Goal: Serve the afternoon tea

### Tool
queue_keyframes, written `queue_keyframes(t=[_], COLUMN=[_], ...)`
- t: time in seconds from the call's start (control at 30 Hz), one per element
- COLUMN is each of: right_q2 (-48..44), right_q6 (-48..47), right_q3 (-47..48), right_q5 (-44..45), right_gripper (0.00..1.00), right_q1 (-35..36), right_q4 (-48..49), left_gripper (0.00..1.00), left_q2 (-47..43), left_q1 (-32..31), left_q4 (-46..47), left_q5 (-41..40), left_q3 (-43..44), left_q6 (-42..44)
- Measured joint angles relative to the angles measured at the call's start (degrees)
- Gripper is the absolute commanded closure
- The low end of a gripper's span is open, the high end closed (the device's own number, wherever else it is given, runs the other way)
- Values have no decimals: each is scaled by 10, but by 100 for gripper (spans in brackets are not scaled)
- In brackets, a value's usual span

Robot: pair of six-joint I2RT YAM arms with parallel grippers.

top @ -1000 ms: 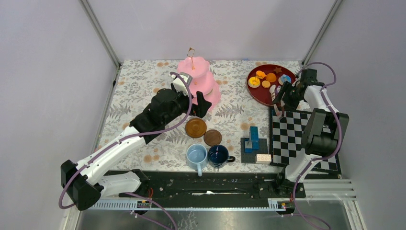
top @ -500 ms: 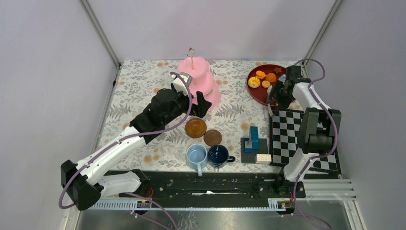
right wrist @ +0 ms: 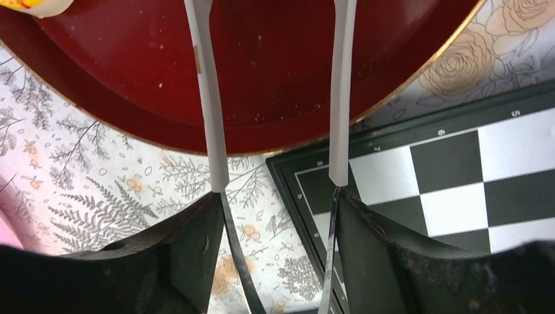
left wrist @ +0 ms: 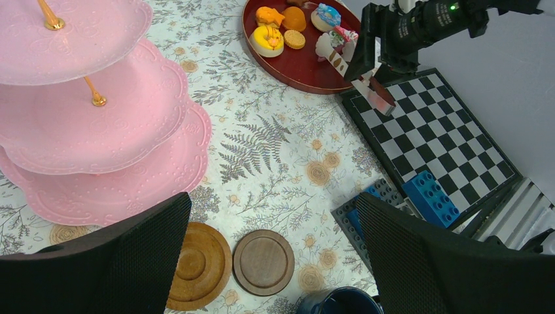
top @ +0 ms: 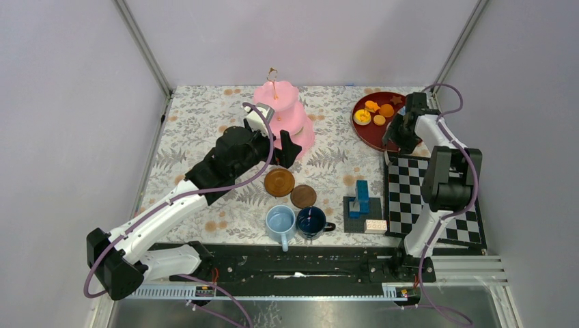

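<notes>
1. The left pincer stood wide open and gripped nothing. It hung above the table, between the pink three-tier stand and the two brown saucers.
2. The right pincer was partly open around a pair of white tongs. Their blades reached over the near rim of the red tray; their tips ran out of the wrist view.
3. The toy pastries lay on the tray, in the upper right of the top view.
4. The stand rose at upper centre, and the saucers sat side by side just below it.
5. The light-blue mug and the dark-blue mug stood together at lower centre.
6. The chequered board lay at right, with the blue block stack just left of it.
</notes>
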Motion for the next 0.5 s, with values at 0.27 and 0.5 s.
queue_keyframes(t=[0.27,0.5], right_q2=[41,67], right_q6=[4,-14], right_q3=[32,74], right_q5=[2,24], right_gripper=[34,46], right_q1=[0,0], right_q4=[-4,-18], left_gripper=[1,1], left_q2=[1,11], left_q1=[-1,-1], left_q4=[0,-5], left_q5=[0,1], left_q3=[0,4], left_q6=[0,0])
